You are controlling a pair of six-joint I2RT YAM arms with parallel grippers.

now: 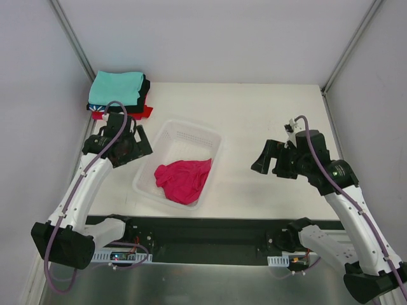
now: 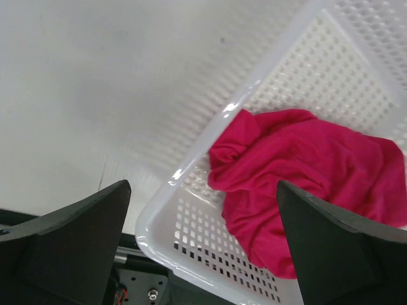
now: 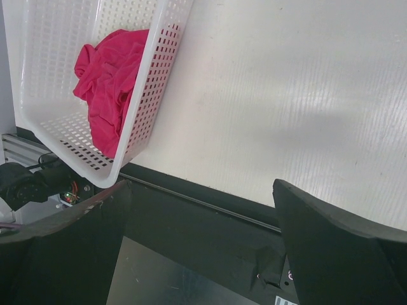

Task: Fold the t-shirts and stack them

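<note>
- The pink tee (image 1: 184, 180) lies crumpled in a loose heap inside the white mesh basket (image 1: 191, 122). It fills the near end and reaches up against the near wall.
- The basket sits slantwise on the worktop (image 1: 254, 121), between the two arms. Its far half shows bare mesh.
- Three folded tees are stacked at the far left corner of the worktop. The teal tee (image 1: 116, 88) is on top, the black tee (image 1: 145, 89) is under it, and the red tee (image 1: 145, 112) sticks out at the bottom.
- The left end effector (image 1: 135, 143) hangs over the worktop just left of the basket, between it and the stack. Its jaws are spread wide with nothing in them.
- From the left wrist, the basket's near left corner and the pink tee show between the two dark fingers (image 2: 70, 241), which touch neither.
- The right end effector (image 1: 272, 162) hovers over bare worktop, well to the right of the basket. Its jaws are also wide apart and hold nothing.
- From the right wrist, the basket and pink tee appear off to the upper left, apart from the fingers (image 3: 343, 248).
</note>
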